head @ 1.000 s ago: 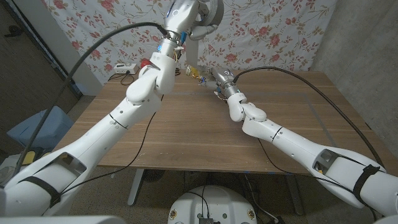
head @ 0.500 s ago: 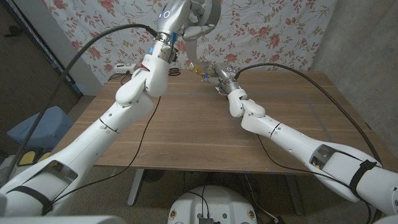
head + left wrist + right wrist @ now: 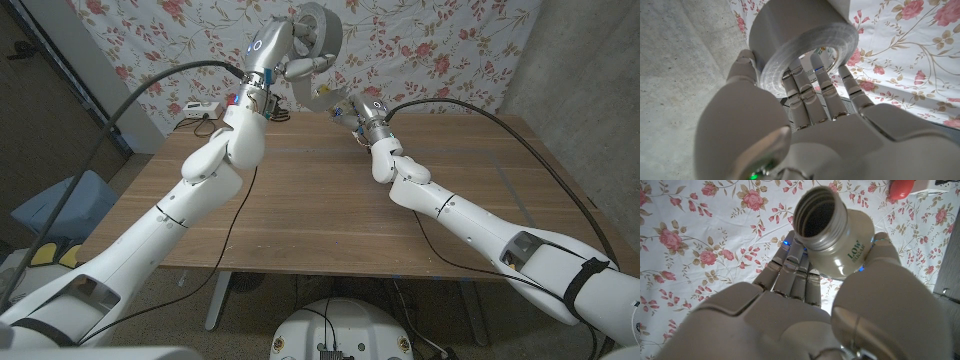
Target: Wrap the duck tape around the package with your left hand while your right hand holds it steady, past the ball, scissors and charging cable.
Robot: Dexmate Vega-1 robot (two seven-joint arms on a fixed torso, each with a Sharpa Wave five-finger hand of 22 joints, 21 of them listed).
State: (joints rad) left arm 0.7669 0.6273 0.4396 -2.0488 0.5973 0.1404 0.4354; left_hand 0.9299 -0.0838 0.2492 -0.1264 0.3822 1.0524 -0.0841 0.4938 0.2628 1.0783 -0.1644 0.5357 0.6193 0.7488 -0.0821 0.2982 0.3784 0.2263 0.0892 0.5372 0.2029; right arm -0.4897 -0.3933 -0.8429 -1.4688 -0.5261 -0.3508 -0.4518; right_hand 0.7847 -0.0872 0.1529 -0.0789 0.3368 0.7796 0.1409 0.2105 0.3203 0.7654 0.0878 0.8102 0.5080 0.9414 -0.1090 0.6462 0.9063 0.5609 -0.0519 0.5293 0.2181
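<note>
Duck tape (image 3: 800, 45), open core facing left hand (image 3: 805, 125)

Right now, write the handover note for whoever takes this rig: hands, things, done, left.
Left hand: raised above the table's far edge, grips the roll of grey tape, fingers through its core.
Right hand: lifted beside it, holds the package, a cream bottle with an open threaded neck, marked LOW SUGAR.
Done: both things picked up and brought close together.
Left: no tape shows on the bottle in the right wrist view; the wrapping remains.
</note>
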